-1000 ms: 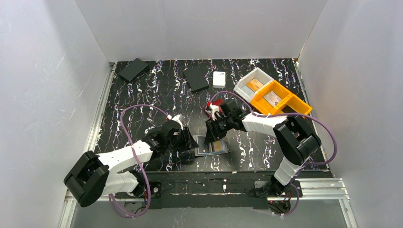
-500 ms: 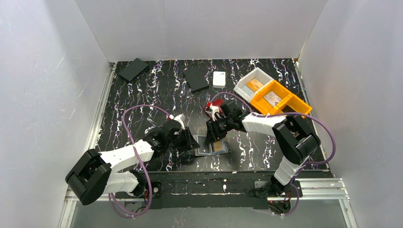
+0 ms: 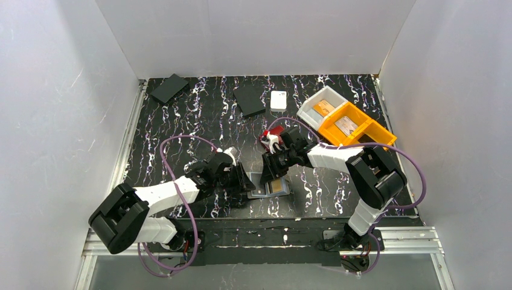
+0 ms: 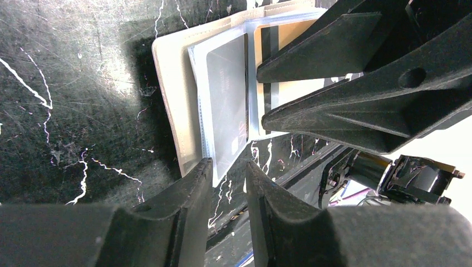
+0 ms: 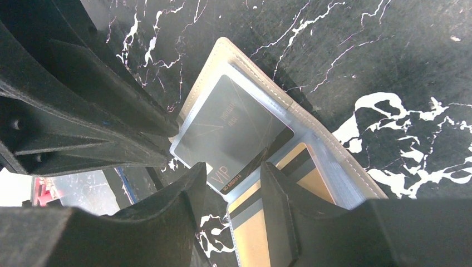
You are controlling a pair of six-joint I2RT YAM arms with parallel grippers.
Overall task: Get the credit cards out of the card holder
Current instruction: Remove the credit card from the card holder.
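Two cards sit in the card holder point(image 3: 270, 186), which lies open and flat on the table point(image 3: 199, 115) between my grippers: a grey card point(image 5: 234, 133) under a clear sleeve point(image 4: 200, 100), an orange card point(image 5: 259, 228) beside it. My left gripper point(image 4: 228, 167) is slightly parted at the sleeve's corner. My right gripper point(image 5: 234, 172), jaws apart, straddles the grey card's corner, clamping nothing.

Top external: high behind the arm bases, looking down on the whole tabletop point(image 3: 199, 121). Left wrist: close, sighting past the left claw point(image 4: 227, 167); right wrist: close, past the right claw point(image 5: 232, 173), from the opposite side. All three share the card holder point(image 3: 270, 186) by the tabletop's near edge.
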